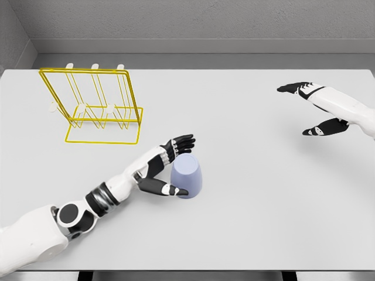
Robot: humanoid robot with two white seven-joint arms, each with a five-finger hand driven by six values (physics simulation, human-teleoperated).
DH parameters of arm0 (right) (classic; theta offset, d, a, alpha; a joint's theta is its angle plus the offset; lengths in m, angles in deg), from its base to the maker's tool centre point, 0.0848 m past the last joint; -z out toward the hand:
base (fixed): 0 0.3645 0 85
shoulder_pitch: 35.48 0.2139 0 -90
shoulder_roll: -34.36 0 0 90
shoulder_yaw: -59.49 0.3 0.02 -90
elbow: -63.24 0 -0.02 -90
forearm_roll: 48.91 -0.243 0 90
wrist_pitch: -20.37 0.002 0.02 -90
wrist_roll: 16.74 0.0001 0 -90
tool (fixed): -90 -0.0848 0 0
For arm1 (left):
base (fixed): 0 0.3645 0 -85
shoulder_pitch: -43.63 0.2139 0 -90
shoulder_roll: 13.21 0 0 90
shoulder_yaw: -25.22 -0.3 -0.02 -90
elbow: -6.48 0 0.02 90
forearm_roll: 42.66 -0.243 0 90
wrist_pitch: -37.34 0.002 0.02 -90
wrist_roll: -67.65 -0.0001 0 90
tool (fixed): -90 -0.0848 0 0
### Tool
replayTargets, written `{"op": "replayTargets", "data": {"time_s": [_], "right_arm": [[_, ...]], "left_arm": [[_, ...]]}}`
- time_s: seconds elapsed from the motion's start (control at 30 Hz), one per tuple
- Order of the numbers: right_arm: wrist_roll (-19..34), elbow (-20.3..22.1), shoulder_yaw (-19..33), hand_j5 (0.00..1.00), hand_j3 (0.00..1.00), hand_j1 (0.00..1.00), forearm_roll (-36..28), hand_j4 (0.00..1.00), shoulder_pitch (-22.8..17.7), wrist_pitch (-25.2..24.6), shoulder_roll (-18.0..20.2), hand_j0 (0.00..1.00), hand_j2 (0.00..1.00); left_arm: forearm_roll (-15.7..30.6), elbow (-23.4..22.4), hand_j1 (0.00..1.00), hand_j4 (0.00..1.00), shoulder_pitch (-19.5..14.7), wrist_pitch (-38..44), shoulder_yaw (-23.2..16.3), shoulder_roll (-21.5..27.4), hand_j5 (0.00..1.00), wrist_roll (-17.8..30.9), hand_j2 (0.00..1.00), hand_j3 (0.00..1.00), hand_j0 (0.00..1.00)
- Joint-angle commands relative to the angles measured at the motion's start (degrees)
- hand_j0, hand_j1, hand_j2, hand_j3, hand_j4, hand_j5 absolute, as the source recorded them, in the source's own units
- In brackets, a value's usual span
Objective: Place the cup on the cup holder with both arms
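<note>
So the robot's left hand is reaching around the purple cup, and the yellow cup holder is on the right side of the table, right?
Not quite. The left hand is indeed reaching around the purple cup, but the yellow cup holder stands on the left side of the table, toward the back. The head view shows it.

Cup (188, 174) sits on the desk (246, 222) near the front middle, my left hand (167, 170) right at its left side. Cup holder (94, 105) is back left, my right hand (316, 108) far right.
</note>
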State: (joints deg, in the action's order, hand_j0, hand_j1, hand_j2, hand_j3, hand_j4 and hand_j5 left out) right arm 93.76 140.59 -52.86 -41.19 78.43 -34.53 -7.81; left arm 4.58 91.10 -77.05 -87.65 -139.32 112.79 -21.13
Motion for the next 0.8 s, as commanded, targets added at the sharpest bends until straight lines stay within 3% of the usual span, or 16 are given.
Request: {"op": "replayTargets", "data": {"time_s": [0.0,0.37,0.63,0.77], "right_arm": [[-0.03,0.09,0.03,1.00,1.00,1.00,-0.43,1.00,0.00,-0.11,0.07,1.00,1.00],[-0.03,0.09,0.03,1.00,1.00,1.00,-0.43,1.00,-0.09,-0.11,0.07,1.00,1.00],[-0.03,0.09,0.03,1.00,1.00,1.00,-0.43,1.00,-0.09,-0.11,0.07,1.00,1.00],[-0.03,0.09,0.03,1.00,1.00,1.00,-0.43,1.00,-0.09,-0.11,0.07,1.00,1.00]], "left_arm": [[0.04,-0.69,1.00,1.00,0.00,-0.01,-0.08,-0.57,1.00,0.01,1.00,1.00,1.00],[0.22,-1.13,0.95,0.95,0.09,-0.01,-0.26,-1.45,0.95,0.01,0.95,0.95,0.95],[-0.13,-1.13,0.61,0.61,0.09,-0.01,-0.34,-1.54,0.61,0.01,0.61,0.61,0.61],[-0.13,-1.30,0.58,0.58,0.09,-0.01,-0.17,-1.54,0.58,-0.34,0.58,0.58,0.58]]}}
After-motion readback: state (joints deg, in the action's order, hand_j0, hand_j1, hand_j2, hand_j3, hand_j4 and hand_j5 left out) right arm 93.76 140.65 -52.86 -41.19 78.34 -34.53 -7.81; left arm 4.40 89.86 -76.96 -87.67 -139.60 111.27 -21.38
